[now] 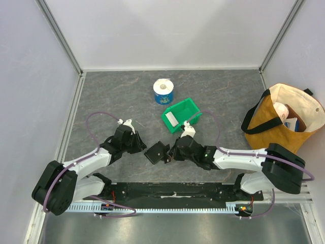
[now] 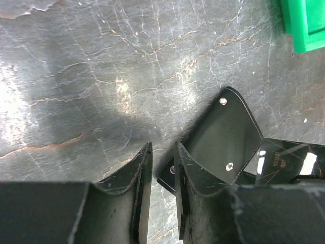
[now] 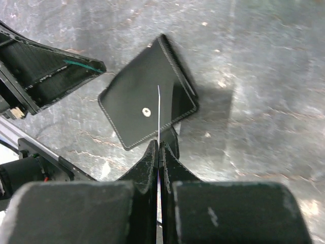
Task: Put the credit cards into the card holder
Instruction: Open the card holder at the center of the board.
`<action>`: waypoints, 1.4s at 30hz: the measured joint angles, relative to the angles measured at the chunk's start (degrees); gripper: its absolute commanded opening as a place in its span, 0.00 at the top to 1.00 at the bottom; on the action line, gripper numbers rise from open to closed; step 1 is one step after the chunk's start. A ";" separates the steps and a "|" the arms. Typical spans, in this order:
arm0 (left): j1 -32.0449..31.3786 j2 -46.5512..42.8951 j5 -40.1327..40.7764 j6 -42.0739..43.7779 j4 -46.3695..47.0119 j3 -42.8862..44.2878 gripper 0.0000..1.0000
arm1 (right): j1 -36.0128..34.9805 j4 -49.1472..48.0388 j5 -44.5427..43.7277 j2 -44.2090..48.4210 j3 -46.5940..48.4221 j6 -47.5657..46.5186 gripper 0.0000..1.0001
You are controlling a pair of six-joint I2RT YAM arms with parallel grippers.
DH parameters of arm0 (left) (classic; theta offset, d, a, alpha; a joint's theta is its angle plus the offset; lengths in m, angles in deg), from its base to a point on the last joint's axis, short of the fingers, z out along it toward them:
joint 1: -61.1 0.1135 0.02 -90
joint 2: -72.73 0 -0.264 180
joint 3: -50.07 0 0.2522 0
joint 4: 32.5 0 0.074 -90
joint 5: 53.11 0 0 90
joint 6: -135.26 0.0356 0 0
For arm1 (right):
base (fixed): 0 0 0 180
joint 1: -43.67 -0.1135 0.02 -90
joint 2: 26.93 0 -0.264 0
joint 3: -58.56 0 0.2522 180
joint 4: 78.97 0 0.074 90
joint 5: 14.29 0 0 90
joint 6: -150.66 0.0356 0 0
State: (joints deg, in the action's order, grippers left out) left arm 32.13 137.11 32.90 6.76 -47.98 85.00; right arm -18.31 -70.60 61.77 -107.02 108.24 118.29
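One credit card (image 3: 158,104) edge-on, long axis toward card holder (image 3: 129,109), right gripper (image 3: 159,148) clamped on it, left gripper (image 2: 161,157) jaws slightly apart

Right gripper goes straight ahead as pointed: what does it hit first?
Likely the card holder: the right gripper is shut on a credit card seen edge-on, whose leading edge points at the holder's black face near its snap. Depth unclear.

Green bin (image 1: 186,108), blue-white roll (image 1: 163,91), tote bag (image 1: 264,122).
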 measured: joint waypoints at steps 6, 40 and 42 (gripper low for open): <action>-0.04 2.80 -2.99 0.44 3.30 -0.07 0.70 | -0.04 0.07 -1.81 4.72 -6.12 2.43 1.00; -12.83 3.63 -0.09 -9.94 11.04 -4.20 0.71 | 0.00 -7.04 -7.65 9.11 -15.10 12.66 1.00; -12.92 3.74 -0.07 -9.92 11.21 -4.17 0.68 | 0.09 -7.45 -7.04 8.07 -14.71 11.54 1.00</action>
State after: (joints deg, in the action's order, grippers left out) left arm 19.22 140.85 32.84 -3.16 -36.76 80.83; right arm -18.22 -78.05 54.73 -98.96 93.53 129.83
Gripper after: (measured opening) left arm 0.278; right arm 0.007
